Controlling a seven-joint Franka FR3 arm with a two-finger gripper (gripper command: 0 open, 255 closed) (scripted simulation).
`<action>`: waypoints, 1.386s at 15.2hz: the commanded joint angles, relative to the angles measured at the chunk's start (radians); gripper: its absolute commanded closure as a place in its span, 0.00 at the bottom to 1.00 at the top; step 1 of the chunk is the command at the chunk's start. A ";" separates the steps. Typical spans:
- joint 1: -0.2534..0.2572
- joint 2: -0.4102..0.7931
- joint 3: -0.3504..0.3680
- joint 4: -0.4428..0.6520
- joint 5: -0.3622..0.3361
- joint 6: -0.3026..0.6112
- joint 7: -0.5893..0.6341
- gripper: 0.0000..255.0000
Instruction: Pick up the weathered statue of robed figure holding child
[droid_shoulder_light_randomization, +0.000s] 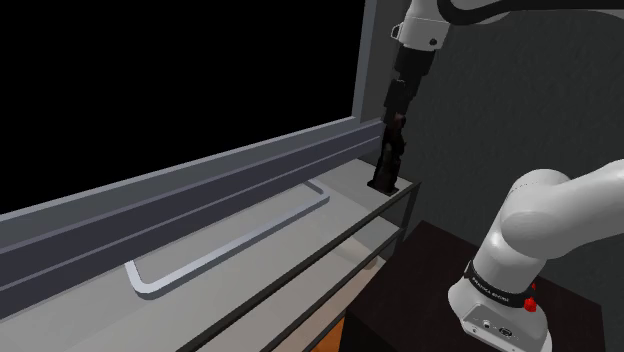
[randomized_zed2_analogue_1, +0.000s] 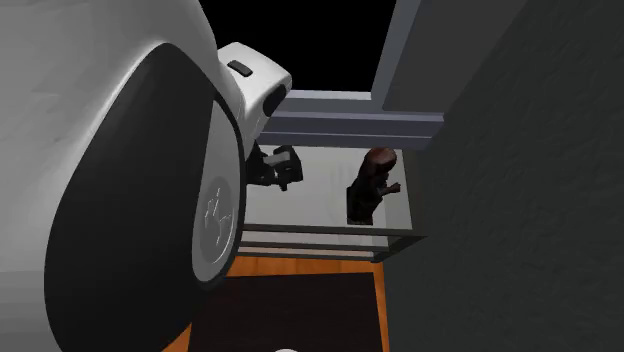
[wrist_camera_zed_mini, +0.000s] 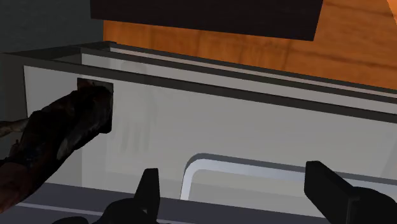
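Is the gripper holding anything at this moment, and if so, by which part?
Nothing is held. The gripper is open, with only grey surface between its fingers; the dark statue stands off to the side, untouched.

Statue (droid_shoulder_light_randomization: 388, 165) in corner, dark wall (droid_shoulder_light_randomization: 470, 120) just beside, frame rail (droid_shoulder_light_randomization: 200, 185) behind, tabletop (droid_shoulder_light_randomization: 280, 252) free on other side

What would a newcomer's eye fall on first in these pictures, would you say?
Probably the dark weathered statue, standing upright at the corner of the grey surface beside a dark wall. Then the open black gripper, with the statue off to one side of its fingers, not between them. The huge white arm link crowds the second exterior view's left.
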 joint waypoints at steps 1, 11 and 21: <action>0.000 0.000 0.000 0.000 0.000 0.000 0.000 0.00; -0.080 0.240 -0.195 0.118 -0.053 0.096 -0.146 0.00; -0.124 0.504 -0.358 0.289 -0.022 0.156 -0.286 0.00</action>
